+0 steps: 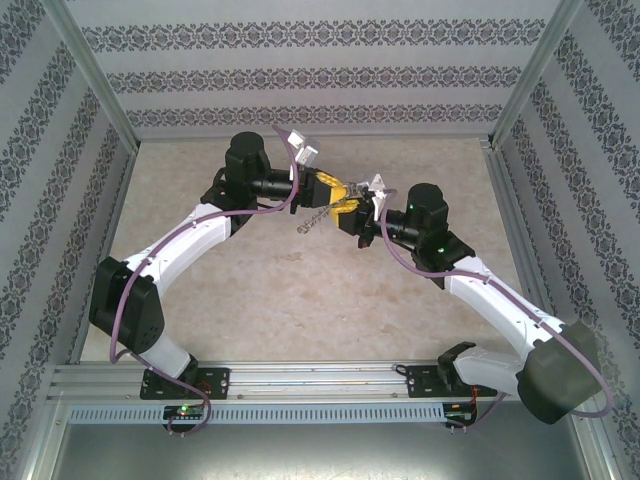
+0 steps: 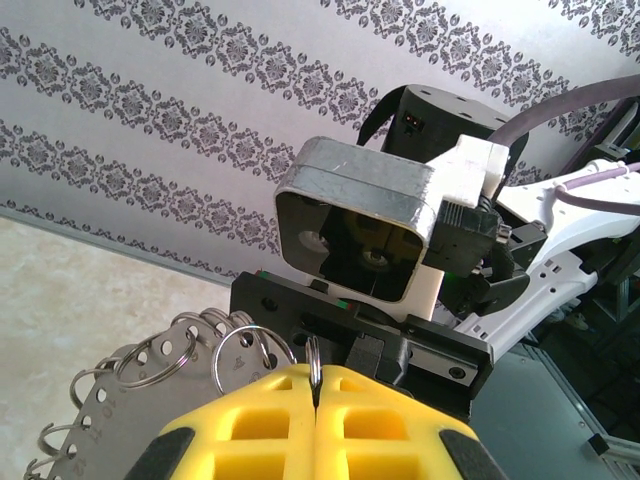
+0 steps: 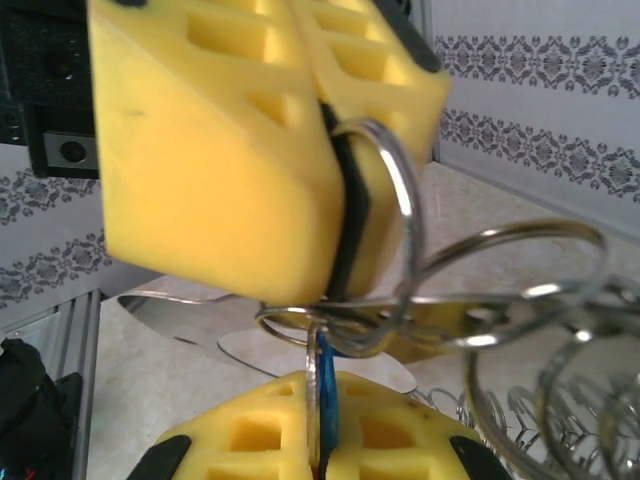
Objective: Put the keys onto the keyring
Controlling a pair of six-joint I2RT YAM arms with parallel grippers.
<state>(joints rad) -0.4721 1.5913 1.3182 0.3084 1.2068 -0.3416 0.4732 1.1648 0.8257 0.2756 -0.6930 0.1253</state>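
Note:
Both grippers meet above the middle of the table. My left gripper [image 1: 337, 190] [image 2: 315, 378] has its yellow fingers shut on a thin silvery loop of the keyring [image 2: 314, 350] [image 3: 405, 200], which stands edge-on between the tips. A perforated metal tag [image 2: 105, 405] carrying several more rings hangs to its left. My right gripper [image 1: 354, 212] [image 3: 322, 392] is shut on a small key with a blue head [image 3: 328, 371]. The key's top touches the tangle of rings just under the left fingers [image 3: 220, 150]. Its blade is hidden between my pads.
The bunch of rings and chain [image 1: 313, 219] dangles below the two grippers over the beige tabletop [image 1: 300, 300]. Patterned walls [image 1: 300, 75] close in the back and sides. An aluminium rail [image 1: 300, 380] runs along the near edge by the arm bases.

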